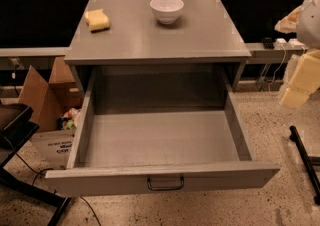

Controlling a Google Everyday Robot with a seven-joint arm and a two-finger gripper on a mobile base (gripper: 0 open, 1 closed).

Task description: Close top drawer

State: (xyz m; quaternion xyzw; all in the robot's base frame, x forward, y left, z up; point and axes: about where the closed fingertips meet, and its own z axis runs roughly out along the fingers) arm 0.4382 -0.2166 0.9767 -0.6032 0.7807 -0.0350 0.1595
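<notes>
The top drawer (100, 182) is a wide, deep grey metal drawer, pulled far out of the grey cabinet (150, 40) towards the camera. Its inside is bare. A small dark handle (165, 184) sits at the middle of its front panel. My gripper (296, 92), cream-coloured on a white arm, hangs at the right edge of the view. It is to the right of the drawer's right side wall and apart from it, well away from the handle.
A white bowl (166, 9) and a yellow sponge (97, 20) sit on the cabinet top. A cardboard box (47, 105) stands on the floor to the left, with a black frame (15, 130) in front of it. A black stand leg (305, 155) lies at the right.
</notes>
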